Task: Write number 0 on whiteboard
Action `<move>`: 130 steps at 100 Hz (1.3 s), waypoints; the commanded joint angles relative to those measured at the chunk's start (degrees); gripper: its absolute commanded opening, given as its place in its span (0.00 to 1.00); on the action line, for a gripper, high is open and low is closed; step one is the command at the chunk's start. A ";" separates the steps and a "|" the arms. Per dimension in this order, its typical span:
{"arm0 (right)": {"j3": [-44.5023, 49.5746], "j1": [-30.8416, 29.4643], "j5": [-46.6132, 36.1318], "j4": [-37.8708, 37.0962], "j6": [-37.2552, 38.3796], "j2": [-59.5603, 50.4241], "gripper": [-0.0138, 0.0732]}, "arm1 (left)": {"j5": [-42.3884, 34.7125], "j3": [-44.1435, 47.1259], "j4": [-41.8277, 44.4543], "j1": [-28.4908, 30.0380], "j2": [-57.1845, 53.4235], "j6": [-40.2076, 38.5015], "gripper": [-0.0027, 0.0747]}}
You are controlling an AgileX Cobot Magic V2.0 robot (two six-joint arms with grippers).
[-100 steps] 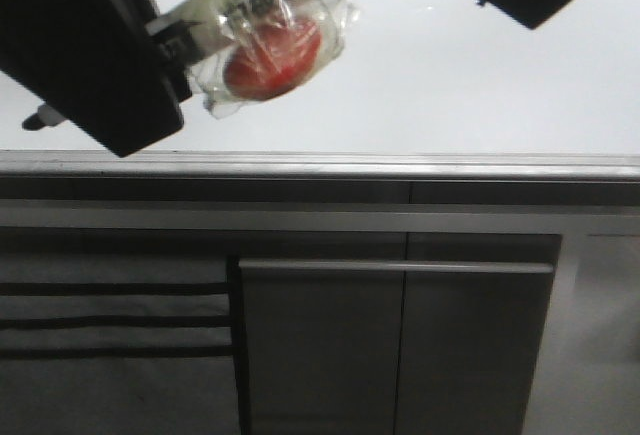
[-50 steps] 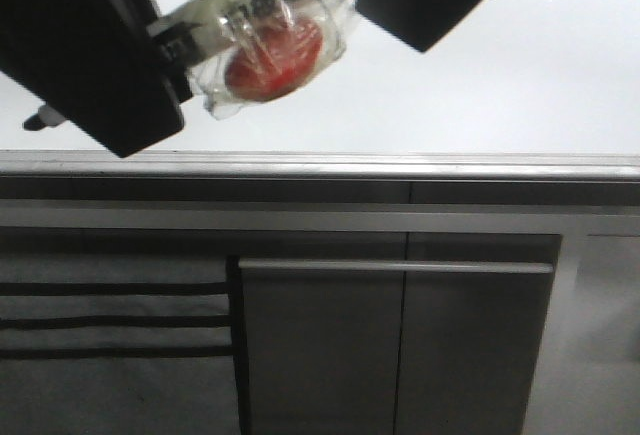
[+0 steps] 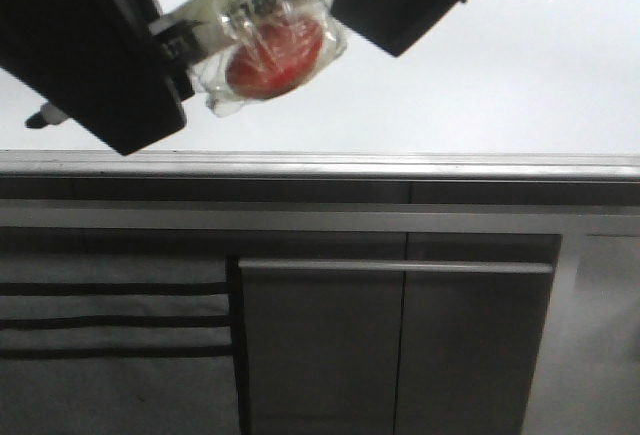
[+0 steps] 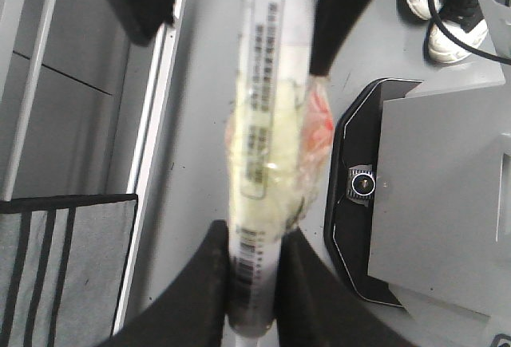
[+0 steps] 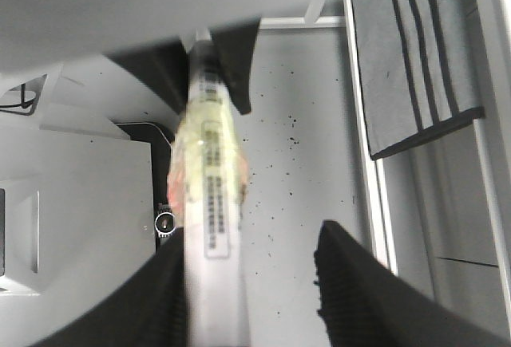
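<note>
The whiteboard (image 3: 520, 85) fills the upper half of the front view, glossy white, with its grey metal lower edge running across mid-frame. Below it stand dark grey cabinet fronts (image 3: 400, 345), and a grey cloth with black stripes (image 3: 110, 355) hangs at lower left. No drawn 0 can be made out on the visible part of the board in any view; black specks on its surface appear only in the right wrist view.

The left gripper (image 3: 175, 55) occupies the upper left of the front view as a large black mass. The left wrist view shows what the front view does not: its two fingers (image 4: 204, 283) are clenched on the lower barrel of a marker (image 4: 263, 163), a white pen bearing a printed label. A crumpled clear wrapping with a red round piece (image 3: 272, 55) is bound around the marker's middle; the red shows clearly only from the front.

The right gripper (image 5: 247, 275) enters at top centre of the front view, overlapping the marker's far end. Its wrist view shows the fingers spread apart, one finger just beside the marker, the other clear of it; contact cannot be confirmed.

A small dark marker tip (image 3: 38, 118) protrudes below the left gripper, against the board.
</note>
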 commanded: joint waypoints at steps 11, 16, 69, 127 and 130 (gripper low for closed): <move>-1.91 0.17 -2.76 1.83 -0.65 -0.15 0.50 | -2.76 -1.53 -1.08 -0.41 -1.00 -0.18 0.01; -1.91 0.17 -2.53 1.83 -0.65 -0.12 0.46 | -2.76 -1.53 -1.08 -0.41 -1.00 -0.18 0.01; -2.03 0.17 -1.50 2.19 -0.65 -0.24 0.15 | -4.64 -1.53 -1.08 1.55 -1.00 -2.19 0.29; 7.16 -16.30 -4.49 11.38 2.79 -11.66 0.15 | -13.79 2.26 -1.56 6.89 -23.58 -8.83 0.59; 9.01 -18.84 -6.84 12.45 3.90 -12.83 0.15 | -14.95 3.93 -1.33 7.52 -25.36 -10.40 0.59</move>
